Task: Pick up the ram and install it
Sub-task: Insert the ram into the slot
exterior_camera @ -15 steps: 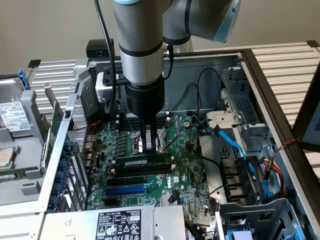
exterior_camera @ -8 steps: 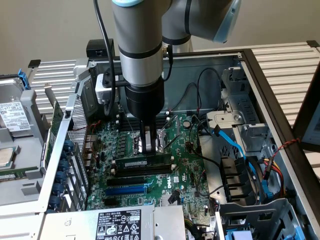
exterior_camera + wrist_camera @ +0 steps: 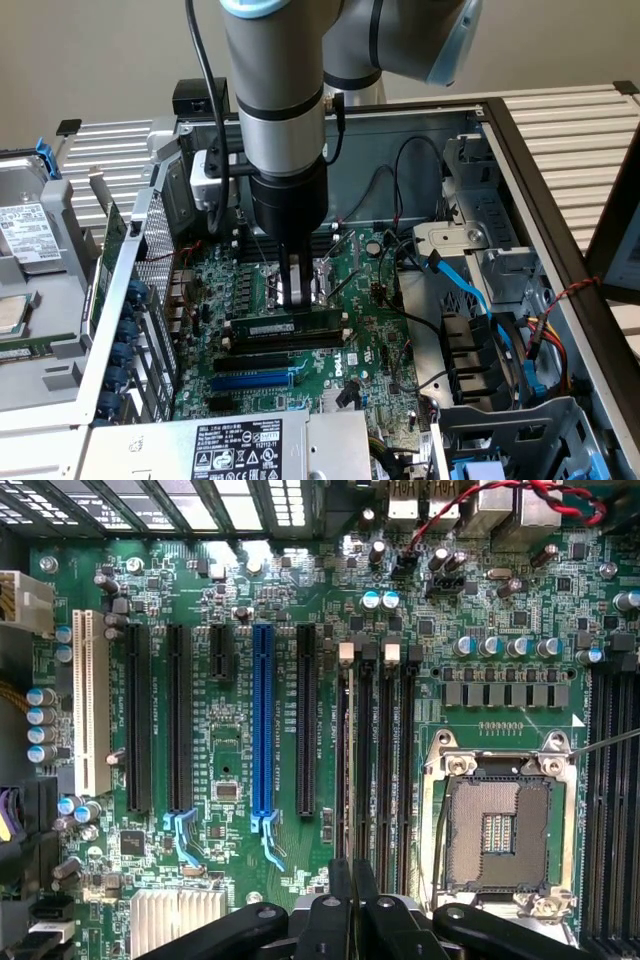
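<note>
An open computer case (image 3: 410, 140) takes up most of the exterior view. The arm (image 3: 275, 90) comes down from the top centre and hides the middle of the case's far wall. The green motherboard (image 3: 375, 335) lies flat inside. A grey box with a printed label (image 3: 240, 445) is cut off by the bottom edge, and a metal drive cage (image 3: 470, 260) sits at centre right. A blue cable (image 3: 465, 285) runs down across the cage, and black cable loops (image 3: 400, 165) hang against the far wall.

In the wrist view the bare processor socket (image 3: 497, 835) sits beside four long memory slots. In the exterior view the gripper's fingers hide most of the socket.

The ram (image 3: 285, 328) lies along a memory slot at the centre of the exterior view, with its white label showing. Below it are a black slot (image 3: 275, 357) and the blue expansion slot (image 3: 255, 381).

The gripper (image 3: 293, 298) stands just above the ram with its fingers pressed together and nothing visible between them. I cannot tell whether the tips touch the stick.
</note>
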Robot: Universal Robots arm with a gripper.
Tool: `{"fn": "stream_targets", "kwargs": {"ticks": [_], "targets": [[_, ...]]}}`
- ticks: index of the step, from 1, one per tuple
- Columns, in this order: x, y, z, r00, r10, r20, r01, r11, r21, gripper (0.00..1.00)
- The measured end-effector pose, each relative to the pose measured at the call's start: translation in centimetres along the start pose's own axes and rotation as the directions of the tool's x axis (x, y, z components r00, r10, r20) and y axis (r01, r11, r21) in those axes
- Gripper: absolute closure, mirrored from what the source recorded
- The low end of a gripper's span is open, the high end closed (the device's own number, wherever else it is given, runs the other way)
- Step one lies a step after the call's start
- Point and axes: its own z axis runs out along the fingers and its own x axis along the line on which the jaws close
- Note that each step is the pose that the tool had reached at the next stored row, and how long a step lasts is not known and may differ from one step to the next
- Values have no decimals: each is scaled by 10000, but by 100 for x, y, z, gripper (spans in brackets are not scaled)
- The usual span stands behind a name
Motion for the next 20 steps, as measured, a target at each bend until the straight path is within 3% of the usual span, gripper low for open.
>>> {"fn": "stream_targets", "kwargs": {"ticks": [13,18,20], "targets": [[10,25,7,10000,2,-2,-2,10000,22,88],[11,28,16,10000,16,-1,-16,10000,84,88],[10,28,19,10000,17,3,-17,9999,153,88]]}}
